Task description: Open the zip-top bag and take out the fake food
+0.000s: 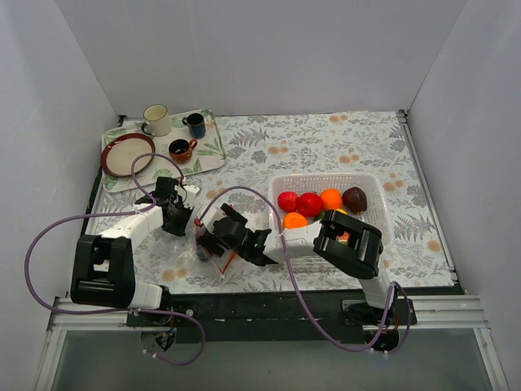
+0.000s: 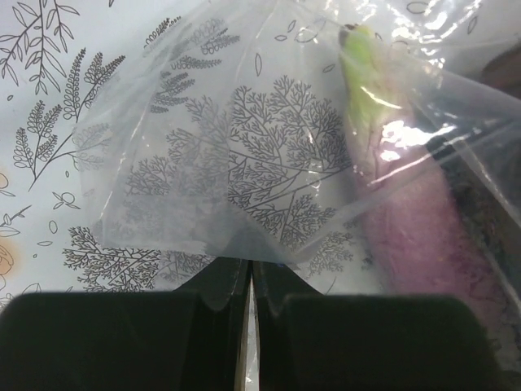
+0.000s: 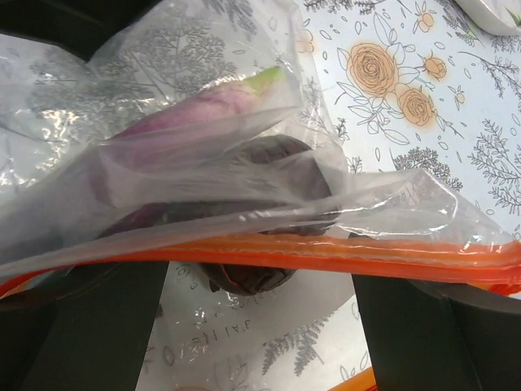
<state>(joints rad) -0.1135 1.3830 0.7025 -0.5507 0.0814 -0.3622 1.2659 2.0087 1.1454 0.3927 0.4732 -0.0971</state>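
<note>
Pinches zip-top bag (image 2: pixel 212 163) edge in left gripper (image 2: pixel 248 281); holds right gripper (image 3: pixel 260 326) spread wide, zipper strip (image 3: pixel 326 251) crosswise. Contains fake eggplant (image 2: pixel 407 220), green tip pointing away from left gripper.

My workplace, a robotics lab test cell: plain white panels (image 1: pixel 244 57) wall in the floral-clothed table (image 1: pixel 326 147); my left arm (image 1: pixel 130 226) and right arm (image 1: pixel 346 240) are bolted to a metal rail (image 1: pixel 448 312), trailing purple cables (image 1: pixel 27 262); fake food (image 1: pixel 309 204) lies in a mesh basket (image 1: pixel 326 177).
</note>
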